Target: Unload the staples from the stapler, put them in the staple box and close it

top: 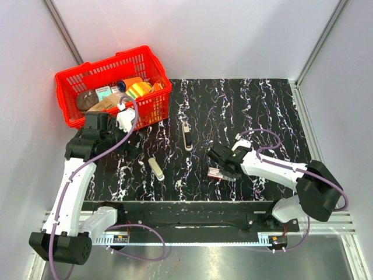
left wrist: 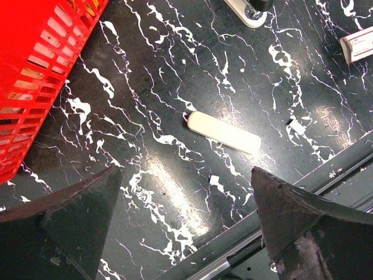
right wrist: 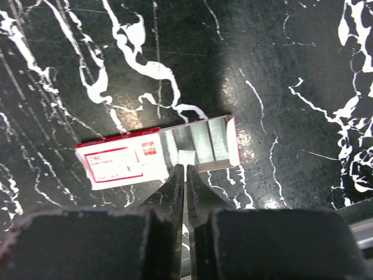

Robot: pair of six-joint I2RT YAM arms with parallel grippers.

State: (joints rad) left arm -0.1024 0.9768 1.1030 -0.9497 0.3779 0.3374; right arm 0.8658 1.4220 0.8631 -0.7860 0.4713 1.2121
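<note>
The stapler point(top: 186, 137), a slim black bar with a silver-cream top, lies on the table's middle; its end shows at the top of the left wrist view point(left wrist: 249, 11). My right gripper point(top: 223, 168) hovers over an open red-and-white staple box point(right wrist: 157, 154), also seen in the top view point(top: 214, 172). Its jaws point(right wrist: 185, 170) are pressed together on a small pale strip of staples point(right wrist: 186, 157) at their tips, above the staples in the box. My left gripper point(top: 131, 143) is open and empty, its fingers point(left wrist: 76, 216) wide apart above the table.
An all-cream bar point(top: 155, 168) lies left of the box, also in the left wrist view point(left wrist: 224, 132). A red basket point(top: 81, 73) of goods stands at the back left. A small white scrap point(left wrist: 297, 126) lies near the front rail point(left wrist: 326, 175).
</note>
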